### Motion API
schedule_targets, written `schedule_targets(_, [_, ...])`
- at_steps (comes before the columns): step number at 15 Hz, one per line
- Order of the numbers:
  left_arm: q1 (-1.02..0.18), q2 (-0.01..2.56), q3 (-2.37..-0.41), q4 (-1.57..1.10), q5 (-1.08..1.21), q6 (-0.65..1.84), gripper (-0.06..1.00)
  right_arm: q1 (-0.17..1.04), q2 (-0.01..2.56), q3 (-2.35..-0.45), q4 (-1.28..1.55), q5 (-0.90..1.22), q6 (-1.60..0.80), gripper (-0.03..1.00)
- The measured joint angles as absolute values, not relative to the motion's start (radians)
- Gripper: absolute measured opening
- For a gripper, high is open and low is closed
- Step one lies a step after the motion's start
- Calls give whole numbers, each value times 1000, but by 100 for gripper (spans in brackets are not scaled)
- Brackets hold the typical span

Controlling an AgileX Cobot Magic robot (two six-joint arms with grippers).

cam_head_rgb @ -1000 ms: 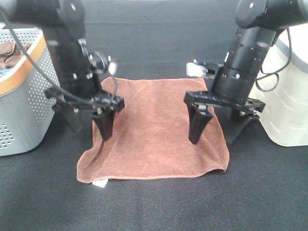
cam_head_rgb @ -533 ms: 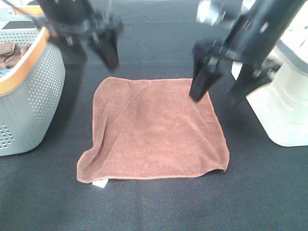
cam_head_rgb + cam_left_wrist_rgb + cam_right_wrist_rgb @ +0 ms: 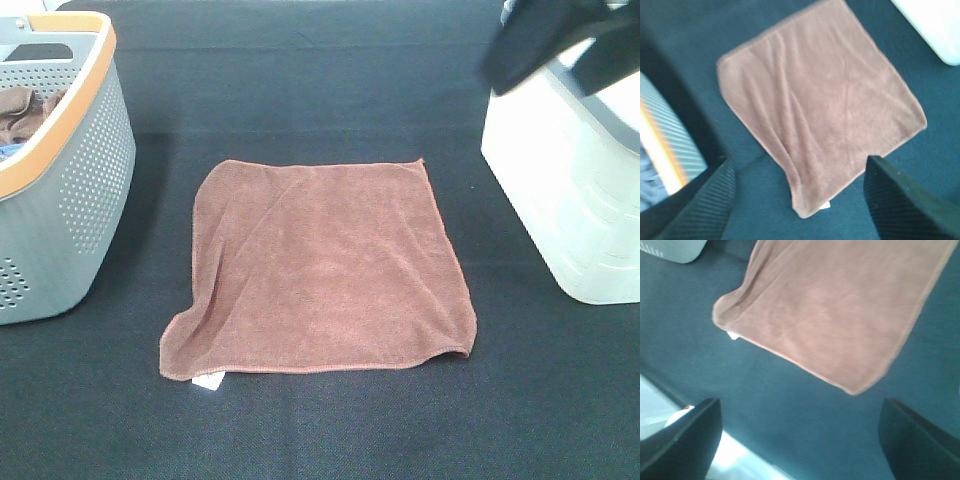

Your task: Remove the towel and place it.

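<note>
One brown towel (image 3: 320, 270), one grey basket (image 3: 60, 180), one white bin (image 3: 570, 190).

Black cloth-covered tabletop (image 3: 320, 430), dark and finely textured. Brown towel (image 3: 320, 270) spread flat on it, nearly square, one near corner slightly rumpled with a small white tag (image 3: 207, 381) peeking out beneath. Left of the towel, close by but apart: grey perforated basket (image 3: 75, 200) with an orange rim, resting on the tabletop. Right of the towel, also apart: white bin (image 3: 570, 190) standing on the same surface.
</note>
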State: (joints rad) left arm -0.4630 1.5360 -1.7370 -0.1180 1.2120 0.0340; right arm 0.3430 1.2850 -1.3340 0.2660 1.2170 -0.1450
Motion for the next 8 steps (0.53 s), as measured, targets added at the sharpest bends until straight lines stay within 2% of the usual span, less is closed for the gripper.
schedule_targets(3, [-463,1384,-1555,-96,1212,30,69,343,1137,-1231,235,1217,-145,81])
schedule_targets(4, [-463,1384,-1555,-96,1212,30,69,343,1137,-1231,235,1217,-145,81])
schedule_targets(8, [-463,1192,-1167,-95,1212,-31,69,343,899,-973,227,1217,-145,81])
